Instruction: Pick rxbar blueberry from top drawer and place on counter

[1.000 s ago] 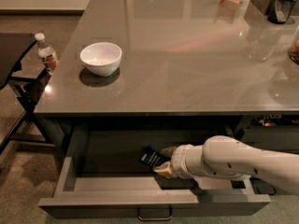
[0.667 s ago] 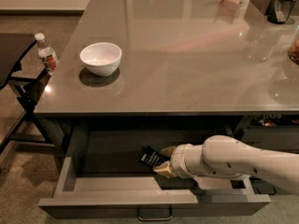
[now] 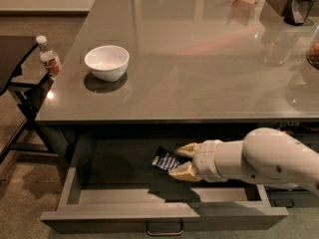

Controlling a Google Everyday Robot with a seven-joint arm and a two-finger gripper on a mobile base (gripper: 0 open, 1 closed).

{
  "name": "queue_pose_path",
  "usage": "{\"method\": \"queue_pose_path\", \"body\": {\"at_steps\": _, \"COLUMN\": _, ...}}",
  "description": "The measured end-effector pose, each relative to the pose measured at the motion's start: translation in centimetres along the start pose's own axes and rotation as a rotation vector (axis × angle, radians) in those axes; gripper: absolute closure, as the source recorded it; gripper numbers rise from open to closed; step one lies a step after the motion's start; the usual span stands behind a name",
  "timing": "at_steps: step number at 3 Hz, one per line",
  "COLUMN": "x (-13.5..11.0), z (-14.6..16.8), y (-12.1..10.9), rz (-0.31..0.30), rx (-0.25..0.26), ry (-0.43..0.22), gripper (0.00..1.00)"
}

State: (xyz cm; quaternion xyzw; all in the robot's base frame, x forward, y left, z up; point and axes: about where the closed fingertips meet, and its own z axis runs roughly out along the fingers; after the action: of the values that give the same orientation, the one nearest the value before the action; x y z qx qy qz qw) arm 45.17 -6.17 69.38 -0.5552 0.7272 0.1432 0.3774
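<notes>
Rxbar blueberry (image 3: 164,160) is held tilted above the floor of the pulled-out top drawer (image 3: 124,216), near its middle and below the counter (image 3: 209,59) edge. We find the gripper (image 3: 174,162) reaching in from the right, its tan fingers (image 3: 185,150) spread narrowly above and below the bar's right end and apparently pressing on it. On the counter we note a white bowl (image 3: 106,62). A water bottle (image 3: 50,61) stands beside the counter's left edge.
</notes>
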Motion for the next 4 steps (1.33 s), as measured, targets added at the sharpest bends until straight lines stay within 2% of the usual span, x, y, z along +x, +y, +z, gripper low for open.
{"method": "queue_pose_path", "body": {"at_steps": 2, "x": -3.0, "z": -8.2, "y": 1.1, "rz": -0.068, "rx": 0.02, "ry": -0.008, "gripper": 1.0}}
{"method": "queue_pose_path", "body": {"at_steps": 3, "x": -6.3, "z": -11.9, "y": -1.7, "rz": -0.116, "rx": 0.065, "ry": 0.017, "gripper": 1.0}}
{"method": "queue_pose_path", "body": {"at_steps": 4, "x": -10.9, "z": -15.3, "y": -6.0, "rz": -0.141, "rx": 0.106, "ry": 0.021, "gripper": 1.0}}
